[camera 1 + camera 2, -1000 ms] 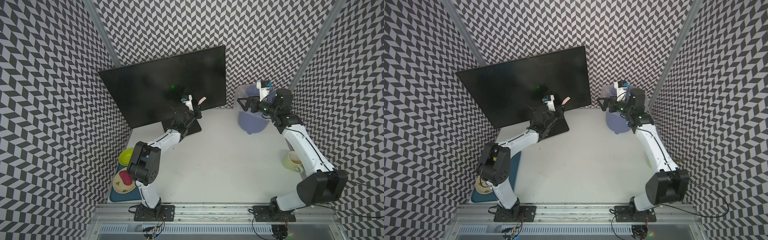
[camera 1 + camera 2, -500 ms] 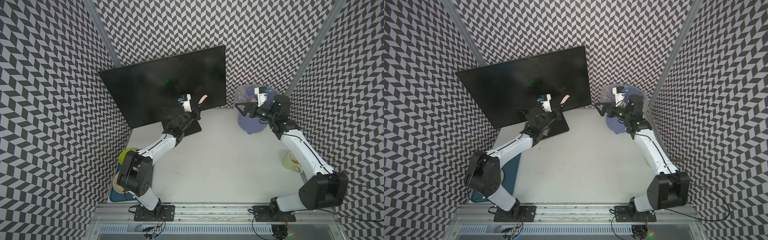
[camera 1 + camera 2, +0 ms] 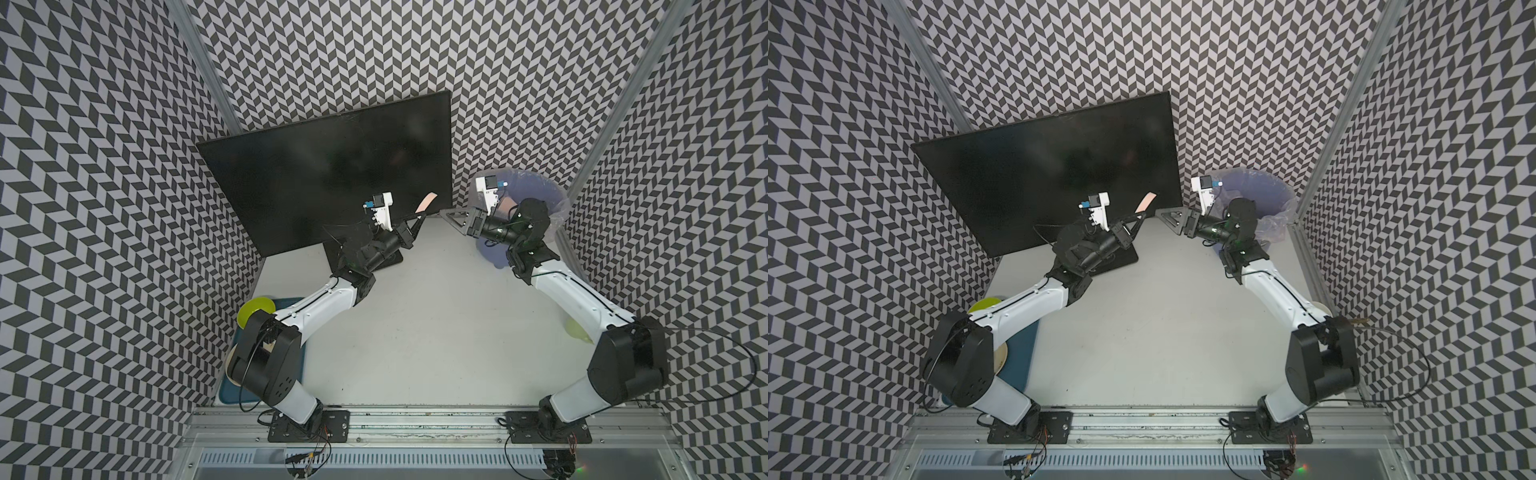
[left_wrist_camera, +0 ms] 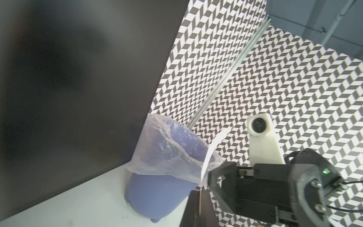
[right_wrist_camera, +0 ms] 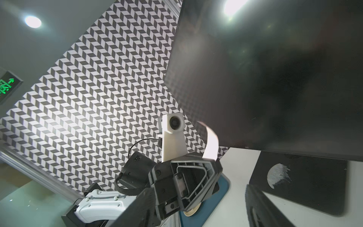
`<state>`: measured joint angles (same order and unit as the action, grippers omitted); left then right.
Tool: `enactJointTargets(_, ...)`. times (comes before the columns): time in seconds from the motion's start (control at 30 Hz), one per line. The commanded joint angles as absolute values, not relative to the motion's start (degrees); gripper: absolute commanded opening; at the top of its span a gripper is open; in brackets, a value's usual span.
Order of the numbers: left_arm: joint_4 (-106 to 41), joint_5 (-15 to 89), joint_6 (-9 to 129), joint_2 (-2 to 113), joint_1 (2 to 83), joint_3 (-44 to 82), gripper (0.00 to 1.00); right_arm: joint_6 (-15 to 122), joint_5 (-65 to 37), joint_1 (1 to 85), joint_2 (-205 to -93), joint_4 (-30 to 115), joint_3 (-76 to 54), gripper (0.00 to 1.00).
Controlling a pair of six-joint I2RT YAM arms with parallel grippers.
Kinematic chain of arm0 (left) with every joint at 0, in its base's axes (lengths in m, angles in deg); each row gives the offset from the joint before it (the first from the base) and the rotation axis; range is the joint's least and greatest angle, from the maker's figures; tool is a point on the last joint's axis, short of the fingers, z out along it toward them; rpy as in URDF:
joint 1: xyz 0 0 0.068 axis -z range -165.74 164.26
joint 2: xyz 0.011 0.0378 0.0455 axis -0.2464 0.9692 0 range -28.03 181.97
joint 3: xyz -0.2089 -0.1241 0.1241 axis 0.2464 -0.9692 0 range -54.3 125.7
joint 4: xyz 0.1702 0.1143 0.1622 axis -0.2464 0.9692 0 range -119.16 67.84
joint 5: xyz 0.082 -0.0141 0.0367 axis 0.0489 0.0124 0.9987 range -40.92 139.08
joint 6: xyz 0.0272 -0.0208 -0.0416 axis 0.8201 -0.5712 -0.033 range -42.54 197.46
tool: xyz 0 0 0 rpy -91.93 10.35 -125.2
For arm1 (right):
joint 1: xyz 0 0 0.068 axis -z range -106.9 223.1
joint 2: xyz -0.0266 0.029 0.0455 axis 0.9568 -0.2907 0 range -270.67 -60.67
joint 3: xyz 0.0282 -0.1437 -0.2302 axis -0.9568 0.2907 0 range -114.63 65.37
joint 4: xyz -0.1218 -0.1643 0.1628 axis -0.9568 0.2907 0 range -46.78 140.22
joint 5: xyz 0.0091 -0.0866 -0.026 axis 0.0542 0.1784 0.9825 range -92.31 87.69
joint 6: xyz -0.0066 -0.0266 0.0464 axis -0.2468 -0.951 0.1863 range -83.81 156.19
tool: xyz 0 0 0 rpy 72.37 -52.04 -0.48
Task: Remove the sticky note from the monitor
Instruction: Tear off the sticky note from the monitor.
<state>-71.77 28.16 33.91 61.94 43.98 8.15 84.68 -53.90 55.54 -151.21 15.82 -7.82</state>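
Sticky note (image 3: 427,203): pink, curling, presumably featherlight and limp; lower edge pinched by left gripper (image 3: 417,216); right gripper (image 3: 446,213) parted, empty. Likely best taken mid-strip, gently.

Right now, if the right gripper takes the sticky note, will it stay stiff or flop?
Probably floppy: the sticky note curls above the left gripper, pinched at one end only. Likely very light: the left wrist view shows a thin sheet. A nudge from the open right gripper would probably bend it aside.

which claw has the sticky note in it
The left claw, pinched shut on the sticky note; the right claw beside it stands open.
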Motion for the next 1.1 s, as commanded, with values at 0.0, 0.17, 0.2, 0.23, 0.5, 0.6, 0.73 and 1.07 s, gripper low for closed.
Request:
enactJointTargets(0.0, -76.36, 25.75, 32.02, 59.37, 44.96, 7.21, 0.00, 89.96, -56.74, 54.92, -152.93, 7.03, -9.25, 0.68)
enactJointTargets(0.17, -76.84, 25.00, 32.12, 58.84, 46.02, 6.58, 0.00, 91.26, -57.37, 54.66, -153.98, 5.03, -9.36, 0.56)
enactJointTargets(0.2, -76.88, 24.74, 32.04, 58.82, 46.14, 6.56, 0.00, 91.79, -57.48, 54.52, -154.13, 4.21, -9.49, 0.54)
enactJointTargets(0.23, -76.90, 24.59, 32.03, 58.83, 46.24, 6.41, 0.00, 92.23, -57.64, 54.48, -154.37, 3.46, -9.62, 0.51)
enactJointTargets(0.5, -77.34, 23.74, 32.04, 58.93, 46.69, 5.98, 0.00, 93.21, -58.46, 53.69, -155.15, 2.03, -10.65, 0.37)
enactJointTargets(0.6, -76.86, 23.68, 32.52, 58.74, 46.78, 6.03, 0.00, 93.32, -58.60, 53.46, -155.45, 1.92, -10.78, 0.30)
enactJointTargets(0.73, -76.80, 23.68, 32.70, 58.30, 46.78, 5.90, 0.00, 93.75, -59.00, 53.25, -155.77, 1.52, -10.68, 0.15)
enactJointTargets(1.07, -74.61, 23.79, 34.97, 57.06, 46.70, 5.48, 0.30, 89.63, -58.51, 54.69, -154.55, 7.14, -11.82, 0.00)
